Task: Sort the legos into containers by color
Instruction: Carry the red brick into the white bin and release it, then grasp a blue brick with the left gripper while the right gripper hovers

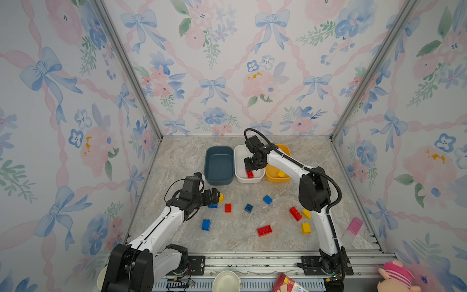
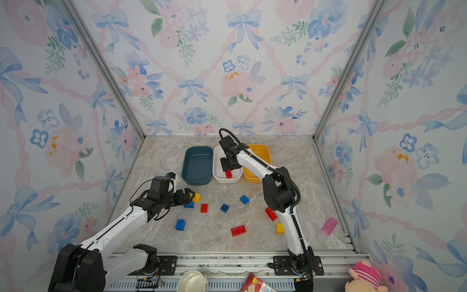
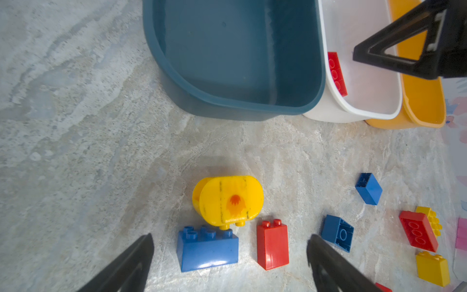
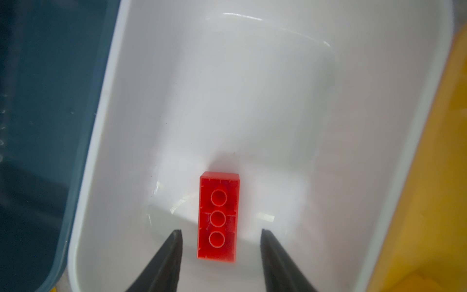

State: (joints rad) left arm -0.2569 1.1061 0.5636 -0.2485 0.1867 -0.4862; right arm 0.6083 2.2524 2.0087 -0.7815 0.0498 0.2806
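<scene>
The left hand [image 3: 231, 237] hangs spread wide over the surface [image 3: 75, 126]. A blue brick [image 3: 208, 249] shows between its fingertips, with the rounded yellow piece [image 3: 228, 199] just beyond (an upright red brick [image 3: 273, 244] stands beside the blue one). Farther back, the right hand [image 4: 221, 231] is parted inside the white tub [image 4: 252, 101]. A long red brick [image 4: 218, 217] lies there underside up, between the fingers and clear of both.

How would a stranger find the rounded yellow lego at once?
At the back of the table stands the dark blue tub, leftmost of three. Just before its near edge lies the rounded yellow lego, beside a blue brick. Only it has rounded ends and an orange flame print; the other yellow legos are square blocks.
</scene>
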